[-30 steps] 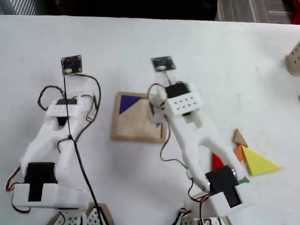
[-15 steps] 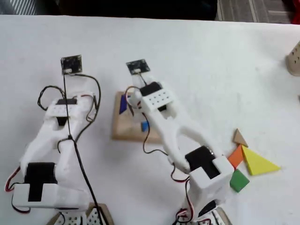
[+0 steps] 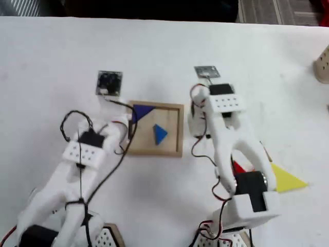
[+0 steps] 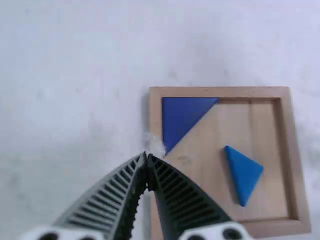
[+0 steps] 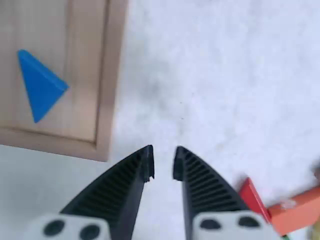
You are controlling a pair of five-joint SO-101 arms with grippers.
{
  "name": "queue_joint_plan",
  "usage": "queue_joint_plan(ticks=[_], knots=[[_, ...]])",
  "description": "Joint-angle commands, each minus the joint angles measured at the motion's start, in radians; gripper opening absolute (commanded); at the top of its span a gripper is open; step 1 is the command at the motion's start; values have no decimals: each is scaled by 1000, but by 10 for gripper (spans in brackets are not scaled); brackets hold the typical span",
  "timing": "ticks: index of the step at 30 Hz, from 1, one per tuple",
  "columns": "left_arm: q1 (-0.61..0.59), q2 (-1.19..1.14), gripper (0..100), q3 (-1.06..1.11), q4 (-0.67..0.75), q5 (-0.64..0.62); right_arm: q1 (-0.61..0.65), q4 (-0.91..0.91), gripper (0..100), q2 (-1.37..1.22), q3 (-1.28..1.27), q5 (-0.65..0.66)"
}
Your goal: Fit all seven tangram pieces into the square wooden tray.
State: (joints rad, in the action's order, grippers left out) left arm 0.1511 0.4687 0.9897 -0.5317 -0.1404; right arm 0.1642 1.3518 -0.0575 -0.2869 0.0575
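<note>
The square wooden tray (image 3: 179, 129) lies mid-table between my arms. A dark blue triangle (image 3: 141, 111) fills its far left corner, and a smaller light blue triangle (image 3: 160, 134) lies loose near the middle. My left gripper (image 4: 147, 158) is shut and empty, its tips at the tray's left rim (image 4: 154, 120) beside the dark blue triangle (image 4: 180, 117). My right gripper (image 5: 163, 163) hangs slightly open and empty over bare table just right of the tray (image 5: 111, 80). Red (image 5: 253, 198) and orange (image 5: 296, 208) pieces lie near it, with the yellow triangle (image 3: 286, 178) further right.
The right arm (image 3: 231, 149) hides part of the loose pieces on the right. A pale pegged wooden object (image 3: 323, 64) stands at the far right edge. White tabletop stretches beyond the tray.
The right arm swung over the tray with the light blue triangle, let it go there, and drew back to the tray's right. The left arm moved right, to the tray's left rim.
</note>
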Motion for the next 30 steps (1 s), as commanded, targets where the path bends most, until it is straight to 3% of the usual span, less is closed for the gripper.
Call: queue_joint_plan(ticks=[1, 7, 12, 30], knots=[[120, 145, 22, 54, 38, -8, -134, -51, 33, 96, -107, 81], [234, 33, 22, 32, 100, -269, -377, -160, 19, 154, -255, 138], [266, -199, 22, -66, 109, -293, -483, -222, 19, 168, -334, 192], [260, -619, 22, -431, -32, -293, -499, -282, 19, 168, -381, 219]])
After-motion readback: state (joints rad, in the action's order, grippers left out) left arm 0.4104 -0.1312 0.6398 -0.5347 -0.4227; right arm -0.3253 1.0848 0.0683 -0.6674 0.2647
